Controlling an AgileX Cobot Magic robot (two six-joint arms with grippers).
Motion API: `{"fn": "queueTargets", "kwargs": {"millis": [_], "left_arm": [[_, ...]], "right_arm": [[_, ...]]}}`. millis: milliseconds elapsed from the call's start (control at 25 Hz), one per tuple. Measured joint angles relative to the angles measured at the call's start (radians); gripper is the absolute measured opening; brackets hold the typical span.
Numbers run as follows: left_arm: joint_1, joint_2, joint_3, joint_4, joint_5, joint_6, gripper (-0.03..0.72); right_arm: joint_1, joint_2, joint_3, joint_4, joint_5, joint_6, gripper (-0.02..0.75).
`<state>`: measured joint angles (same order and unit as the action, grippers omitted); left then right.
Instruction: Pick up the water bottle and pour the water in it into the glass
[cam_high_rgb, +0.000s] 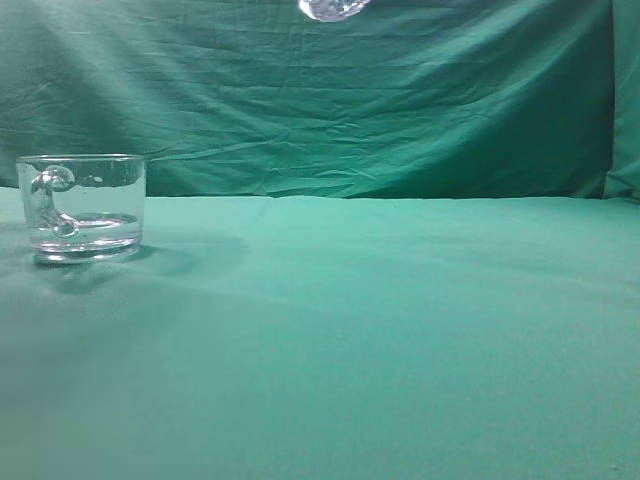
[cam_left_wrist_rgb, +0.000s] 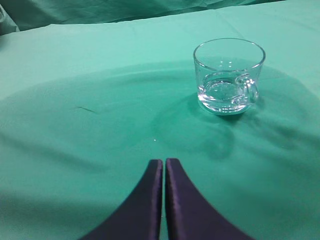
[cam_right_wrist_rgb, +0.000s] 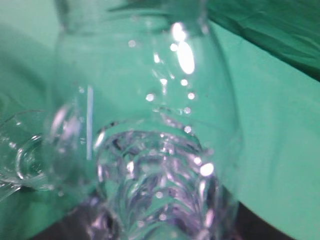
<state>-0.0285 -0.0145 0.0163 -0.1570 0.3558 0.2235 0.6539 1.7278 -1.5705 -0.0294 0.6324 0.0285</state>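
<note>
Holding the water bottle (cam_right_wrist_rgb: 150, 125) aloft in my right end effector was, as I judged it, the step in hand: its ribbed body filled my right wrist view, blurred and close. The fingers themselves were hidden behind the plastic, so I could not see the grip itself, only infer it from how the bottle sat there. From the exterior camera only a glinting bit of the bottle showed at the top edge, well above the bench (cam_high_rgb: 400, 330).

The glass (cam_high_rgb: 85, 208) stood upright on the bench at the left, handle toward that camera, with a shallow pool of water (cam_left_wrist_rgb: 225, 90) in its bottom. My left end effector (cam_left_wrist_rgb: 164, 167) hung near it with its fingers pressed together, holding nothing.

Next, I reckoned, the bottle had to be carried down and set upright on the bench, well clear of the glass.
</note>
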Motion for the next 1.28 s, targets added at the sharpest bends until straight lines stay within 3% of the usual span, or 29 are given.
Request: {"fn": "queueTargets", "kwargs": {"millis": [480,680,880,1120,1280], "left_arm": [[0.000,0.000,0.000,0.000,0.000,0.000,0.000],[0.000,0.000,0.000,0.000,0.000,0.000,0.000],[0.000,0.000,0.000,0.000,0.000,0.000,0.000],[0.000,0.000,0.000,0.000,0.000,0.000,0.000],[0.000,0.000,0.000,0.000,0.000,0.000,0.000]], "right_arm": [[-0.172,-0.291,0.671,0.004,-0.669,0.033,0.306],[-0.280,-0.303,0.858,0.004,-0.888,0.090,0.306],[-0.365,-0.237,0.948,0.004,-1.076,0.096,0.306],[-0.372,-0.053,0.961,-0.009,-1.212,0.098,0.306],[-0.377,0.057,0.961,-0.074,-1.391,0.098,0.306]]}}
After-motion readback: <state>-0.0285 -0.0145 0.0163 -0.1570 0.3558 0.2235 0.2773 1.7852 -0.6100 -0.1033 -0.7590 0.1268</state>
